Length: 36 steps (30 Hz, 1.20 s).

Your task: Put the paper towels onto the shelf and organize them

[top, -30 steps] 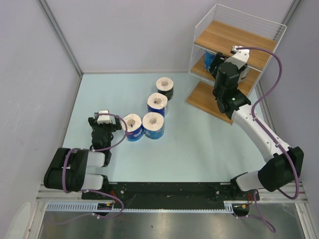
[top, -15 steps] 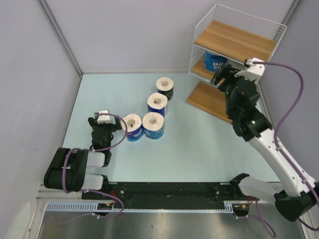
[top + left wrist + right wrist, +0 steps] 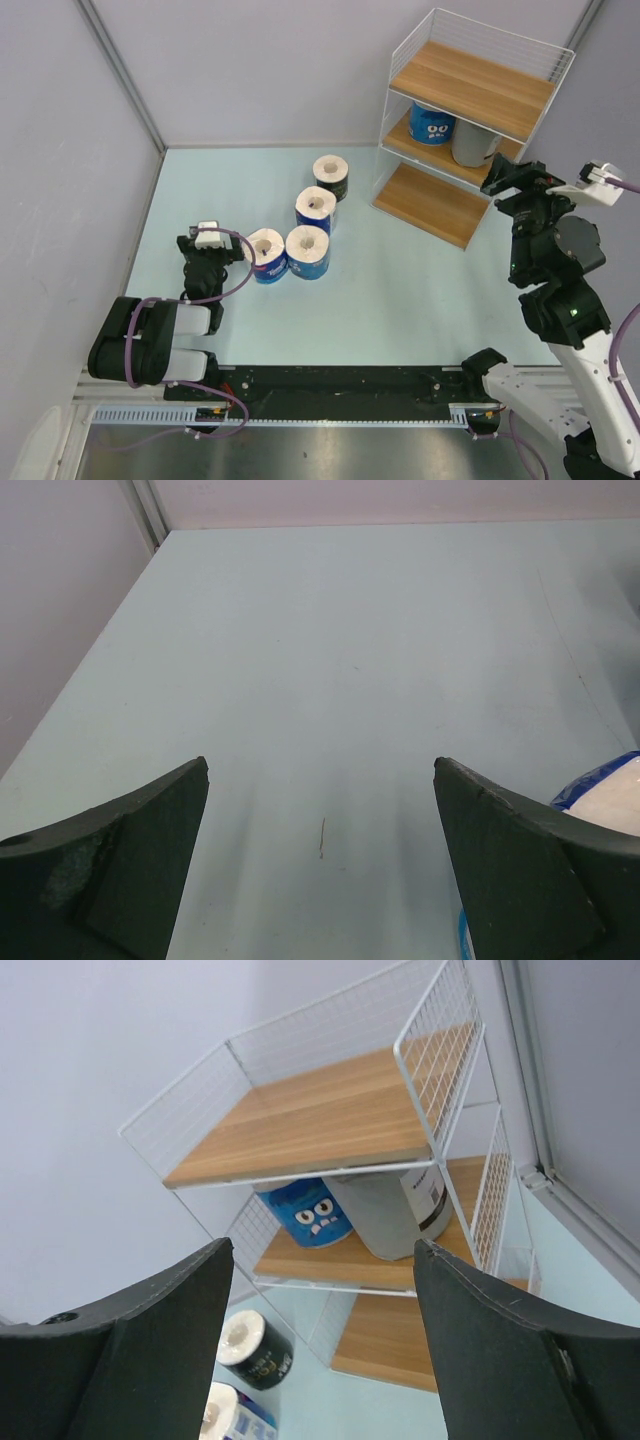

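The shelf [image 3: 470,92] stands at the back right, its top board [image 3: 310,1110] bare. On its middle tier a blue paper towel roll [image 3: 432,122] [image 3: 312,1212] and a grey one [image 3: 474,146] [image 3: 395,1210] stand side by side. On the table lie a black roll [image 3: 331,177] [image 3: 255,1348] and three blue rolls [image 3: 315,209] [image 3: 308,251] [image 3: 266,255]. My right gripper [image 3: 518,180] [image 3: 325,1250] hovers open and empty, in front of and to the right of the shelf. My left gripper [image 3: 210,243] [image 3: 320,765] rests open just left of the nearest blue roll [image 3: 610,790].
Grey walls close the table on the left, back and right. The shelf's bottom board [image 3: 430,205] juts out toward the table's middle. A metal rail [image 3: 330,385] carrying both arm bases runs along the near edge.
My right gripper has drawn back from the shelf's middle tier toward the right front. The grey roll now shows standing beside the blue one. The left arm has not moved.
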Motion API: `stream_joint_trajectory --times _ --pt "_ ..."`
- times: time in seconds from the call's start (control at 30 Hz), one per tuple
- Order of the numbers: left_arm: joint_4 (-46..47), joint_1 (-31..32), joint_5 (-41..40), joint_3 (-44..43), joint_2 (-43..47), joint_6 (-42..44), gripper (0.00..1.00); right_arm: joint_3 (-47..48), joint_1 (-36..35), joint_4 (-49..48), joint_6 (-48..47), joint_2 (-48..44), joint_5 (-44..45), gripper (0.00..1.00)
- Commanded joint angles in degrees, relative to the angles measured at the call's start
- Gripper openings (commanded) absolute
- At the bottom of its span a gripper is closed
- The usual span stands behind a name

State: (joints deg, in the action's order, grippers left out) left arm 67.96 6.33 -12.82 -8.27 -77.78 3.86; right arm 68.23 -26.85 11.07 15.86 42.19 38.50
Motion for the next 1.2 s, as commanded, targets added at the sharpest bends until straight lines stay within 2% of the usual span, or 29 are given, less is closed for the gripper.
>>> stream_joint_trajectory --times 0.0,0.13,0.23,0.3,0.57,0.77,1.17 --pt "1.6 -0.2 1.7 -0.7 0.9 -1.0 1.00 -0.9 0.2 2.7 -0.6 1.8 -0.2 0.77" --pt "1.6 -0.2 1.7 -0.7 1.0 -0.9 1.00 -1.1 0.2 2.3 -0.1 1.7 0.4 0.77" --pt "1.6 -0.2 1.7 -0.7 0.9 -0.9 1.00 -1.1 -0.6 1.4 -2.0 2.9 -4.5 0.67" --pt "1.6 -0.2 1.7 -0.8 0.9 -0.9 1.00 -1.1 -2.2 1.8 -1.7 5.6 -5.5 0.66" --pt "1.6 -0.2 1.7 -0.7 0.9 -0.9 1.00 -0.9 -10.7 4.4 -0.2 23.2 -20.1 0.71" --pt "1.5 -0.2 1.7 -0.8 0.9 -0.9 1.00 -0.9 -13.3 3.5 2.6 35.5 -26.2 0.73" --pt "1.5 -0.2 1.7 -0.8 0.9 -0.9 1.00 -0.9 -15.6 -3.1 6.8 47.6 -39.7 0.77"
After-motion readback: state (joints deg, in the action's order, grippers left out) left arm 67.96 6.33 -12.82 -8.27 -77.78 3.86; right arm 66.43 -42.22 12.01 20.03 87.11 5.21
